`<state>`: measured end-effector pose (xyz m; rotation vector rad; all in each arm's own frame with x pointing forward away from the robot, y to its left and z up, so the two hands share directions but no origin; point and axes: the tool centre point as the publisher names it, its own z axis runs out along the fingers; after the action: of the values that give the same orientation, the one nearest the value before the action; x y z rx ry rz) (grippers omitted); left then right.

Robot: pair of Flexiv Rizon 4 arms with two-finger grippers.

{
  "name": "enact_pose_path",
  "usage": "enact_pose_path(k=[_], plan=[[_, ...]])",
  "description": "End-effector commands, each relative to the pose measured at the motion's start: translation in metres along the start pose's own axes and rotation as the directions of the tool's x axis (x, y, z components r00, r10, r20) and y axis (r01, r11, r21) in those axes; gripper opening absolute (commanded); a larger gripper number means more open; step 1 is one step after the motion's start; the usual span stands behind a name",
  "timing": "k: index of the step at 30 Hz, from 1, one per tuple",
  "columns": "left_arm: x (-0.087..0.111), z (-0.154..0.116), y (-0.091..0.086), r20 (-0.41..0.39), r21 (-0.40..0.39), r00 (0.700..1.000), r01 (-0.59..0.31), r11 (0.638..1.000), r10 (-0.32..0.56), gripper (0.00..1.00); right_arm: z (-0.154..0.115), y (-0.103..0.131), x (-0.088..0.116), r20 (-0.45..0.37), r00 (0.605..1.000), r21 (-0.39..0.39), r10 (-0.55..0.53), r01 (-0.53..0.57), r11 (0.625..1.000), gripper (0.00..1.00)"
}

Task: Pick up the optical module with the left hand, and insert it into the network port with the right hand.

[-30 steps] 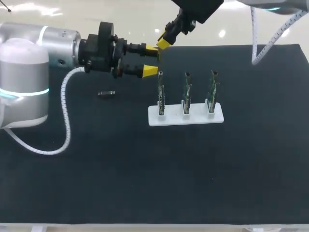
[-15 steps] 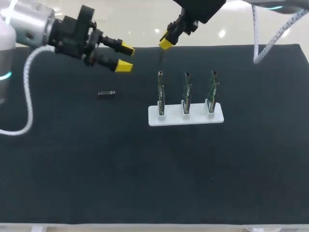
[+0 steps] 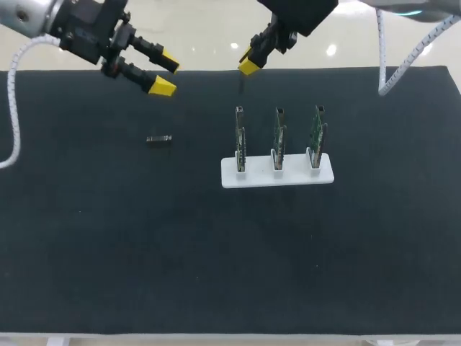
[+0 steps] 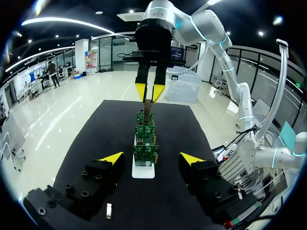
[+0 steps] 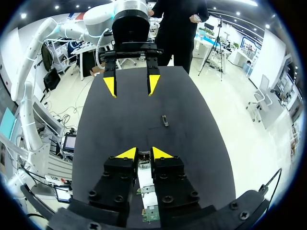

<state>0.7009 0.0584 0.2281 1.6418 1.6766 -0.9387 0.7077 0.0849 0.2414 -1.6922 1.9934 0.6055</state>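
The left gripper point(image 3: 164, 75) hangs spread wide and empty above the far left part of the table. A loose optical module point(image 3: 158, 139) lies flat on the mat on the near side of that gripper, touching nothing. In the left wrist view the loose optical module point(image 4: 109, 210) shows as a small pale piece under the left-hand finger point(image 4: 103, 167).

The right gripper point(image 3: 245, 65) hovers above the far end of the leftmost circuit board point(image 3: 240, 137). Its yellow tips are pinched close together on a held module point(image 3: 240, 84), a thin dark piece that hangs down from them. The left wrist view shows the right gripper point(image 4: 149, 92) from the front, with the held module point(image 4: 148, 104) just above the row of boards.

There are three circuit boards. All stand upright, side by side and apart, in one white holder point(image 3: 277, 175) to the right of the loose module. There are two modules, one on the mat and one in the grip.

The table point(image 3: 216, 252) is covered with a plain black mat.
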Motion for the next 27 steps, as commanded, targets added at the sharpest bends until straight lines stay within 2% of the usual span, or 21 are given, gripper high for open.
enact_pose_path(k=[1,4,6,10,27], plan=[[0.006,-0.007,0.001,-0.004,0.011,1.000,-0.011,1.000,0.011,1.00,0.001,-0.002,0.000,0.002,1.000,-0.003,-0.002,0.002,1.000,0.00],[0.006,-0.007,0.001,-0.002,0.020,1.000,-0.016,1.000,0.016,1.00,0.003,-0.004,0.000,0.004,1.000,-0.007,-0.007,0.007,1.000,0.00],[0.006,-0.007,0.001,-0.002,0.020,1.000,-0.016,1.000,0.016,1.00,0.003,-0.006,0.000,-0.021,1.000,-0.026,-0.003,0.003,1.000,0.00],[0.006,-0.007,0.001,-0.002,0.020,1.000,-0.016,1.000,0.016,1.00,0.004,-0.010,0.003,-0.047,0.999,-0.019,-0.020,0.019,1.000,0.00],[0.006,-0.007,0.001,-0.002,0.020,1.000,-0.016,1.000,0.016,1.00,0.006,-0.028,0.051,-0.149,0.988,-0.057,-0.049,0.040,0.998,0.00]])
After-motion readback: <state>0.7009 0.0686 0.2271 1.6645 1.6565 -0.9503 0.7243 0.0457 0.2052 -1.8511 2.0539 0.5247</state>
